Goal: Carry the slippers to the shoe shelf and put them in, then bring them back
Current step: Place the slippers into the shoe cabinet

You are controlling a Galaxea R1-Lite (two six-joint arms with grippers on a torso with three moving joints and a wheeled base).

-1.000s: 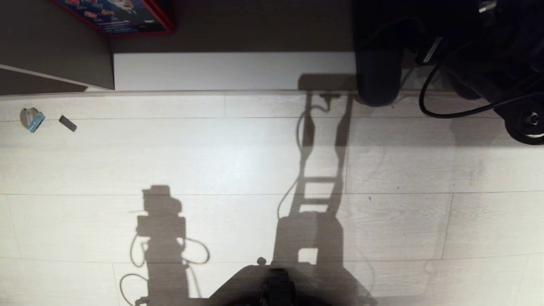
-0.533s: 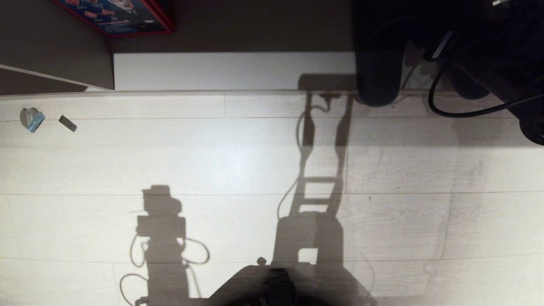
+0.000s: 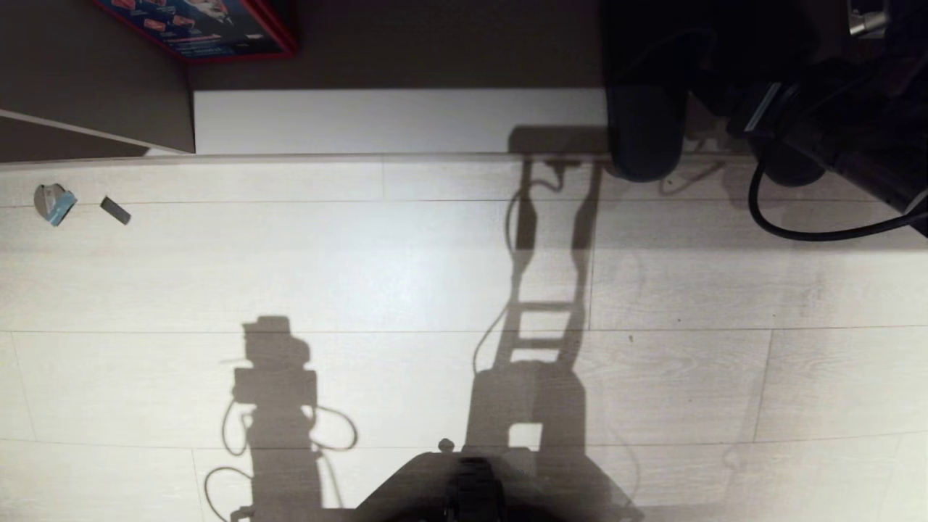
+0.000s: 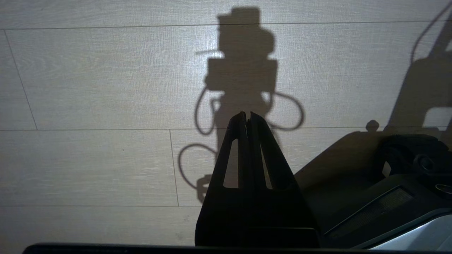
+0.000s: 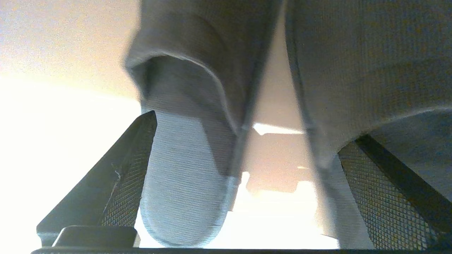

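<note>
Between right gripper [image 5: 243,183] fingers [image 5: 120,183]: the left slipper and the near edge of the right one.

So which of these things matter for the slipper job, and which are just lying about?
Job: slippers, shelf, right gripper.
Lying about: blue-grey scrap, dark chip, red-edged poster; left gripper parked over floor.

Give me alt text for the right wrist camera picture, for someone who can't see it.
Two slippers lie side by side close in front of the camera, heels toward it, at the open fingers of the right gripper, one finger outside the left slipper, the other in the opening of the right one. They rest on a pale, brightly lit surface.
</note>
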